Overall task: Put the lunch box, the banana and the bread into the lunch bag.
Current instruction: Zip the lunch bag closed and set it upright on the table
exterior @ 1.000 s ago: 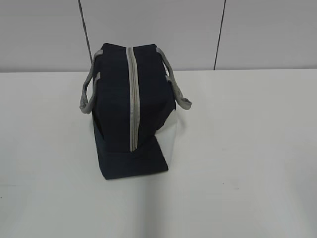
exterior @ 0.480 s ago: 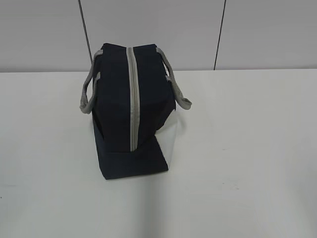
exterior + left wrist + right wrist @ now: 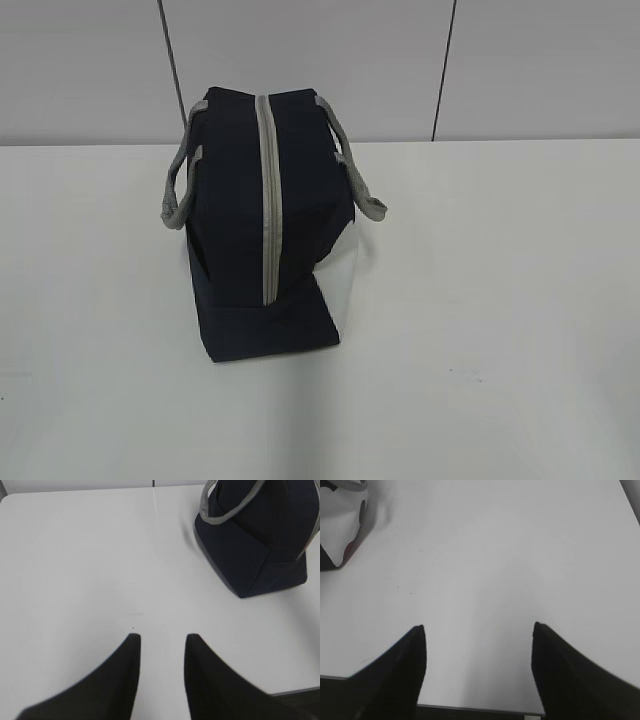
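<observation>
Since grey zipper strip (image 3: pixel 267 200) on large navy-blue fabric lunch bag (image 3: pixel 232 200) looks closed, approach with both spread grippers: left gripper (image 3: pixel 161 639), right gripper (image 3: pixel 478 628).

The lunch bag (image 3: pixel 235 200) looks like woven cloth, dark navy and matt, with soft folds at its end. Its zipper strip (image 3: pixel 267 195) is a grey fabric band, also matt. The strap handles (image 3: pixel 360 185) look like grey webbing with a slightly rough weave. One side panel (image 3: pixel 345 280) is white and smooth, perhaps coated cloth. The table (image 3: pixel 500 300) has a white, smooth surface with a faint sheen. The fingers (image 3: pixel 120 675) of the left gripper are black, matt, and look like plastic or rubber.
</observation>
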Controlling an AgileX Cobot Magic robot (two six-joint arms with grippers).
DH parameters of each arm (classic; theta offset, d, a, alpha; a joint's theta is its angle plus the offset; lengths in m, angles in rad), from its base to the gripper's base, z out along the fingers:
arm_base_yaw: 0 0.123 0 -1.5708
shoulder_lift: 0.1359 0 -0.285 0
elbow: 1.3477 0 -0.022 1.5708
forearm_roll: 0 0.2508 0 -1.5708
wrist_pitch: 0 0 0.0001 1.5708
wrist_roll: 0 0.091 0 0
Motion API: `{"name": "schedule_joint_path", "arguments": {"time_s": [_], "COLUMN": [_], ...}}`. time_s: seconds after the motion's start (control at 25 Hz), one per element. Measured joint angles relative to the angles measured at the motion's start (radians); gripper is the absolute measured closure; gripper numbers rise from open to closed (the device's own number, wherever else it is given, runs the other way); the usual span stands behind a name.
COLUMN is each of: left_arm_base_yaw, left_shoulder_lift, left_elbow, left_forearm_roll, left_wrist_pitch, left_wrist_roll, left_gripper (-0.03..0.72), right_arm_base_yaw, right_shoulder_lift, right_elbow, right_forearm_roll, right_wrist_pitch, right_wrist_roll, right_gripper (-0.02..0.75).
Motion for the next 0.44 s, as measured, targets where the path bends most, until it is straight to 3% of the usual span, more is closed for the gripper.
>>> {"name": "schedule_joint_path", "arguments": {"time_s": [0.44], "left_arm_base_yaw": [0.000], "left_shoulder_lift": [0.000], "left_elbow": [0.000], "left_forearm_roll": [0.000], "left_wrist_pitch": [0.000], "left_wrist_roll": [0.000], "left_gripper": [0.454], "right_arm_base_yaw": [0.000], "right_shoulder_lift": [0.000], "right_elbow": [0.000], "right_forearm_roll": [0.000], "right_wrist_pitch": [0.000], "right_wrist_roll": [0.000], "right_gripper": [0.247]}}
